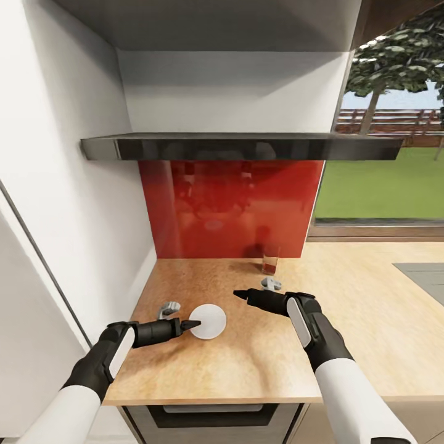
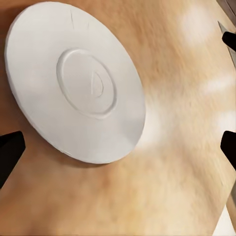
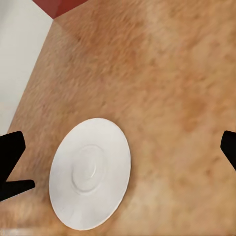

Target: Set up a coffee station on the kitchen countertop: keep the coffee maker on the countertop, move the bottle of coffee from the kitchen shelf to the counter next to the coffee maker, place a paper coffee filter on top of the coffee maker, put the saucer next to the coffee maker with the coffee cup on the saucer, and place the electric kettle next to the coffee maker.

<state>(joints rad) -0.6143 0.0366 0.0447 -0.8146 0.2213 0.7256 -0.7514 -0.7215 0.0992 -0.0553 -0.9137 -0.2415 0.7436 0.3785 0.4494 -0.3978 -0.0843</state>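
Note:
The white saucer (image 1: 208, 321) lies flat on the beige countertop (image 1: 345, 333) near its left front corner. My left gripper (image 1: 192, 324) is open and low, its tip at the saucer's left rim; in the left wrist view the saucer (image 2: 73, 83) lies just ahead of the spread black fingertips (image 2: 11, 150). Open as well, my right gripper (image 1: 237, 293) hovers a little right of and behind the saucer, which its wrist view sees from above (image 3: 91, 174). The dark kitchen shelf (image 1: 240, 147) runs overhead. Coffee maker, bottle of coffee, filter, cup and kettle are out of view.
A glass (image 1: 270, 259) of brown liquid stands at the red backsplash (image 1: 228, 209). Two small grey parts of my wrists show beside the grippers. A white wall bounds the left, and a grey inset panel (image 1: 422, 274) sits far right.

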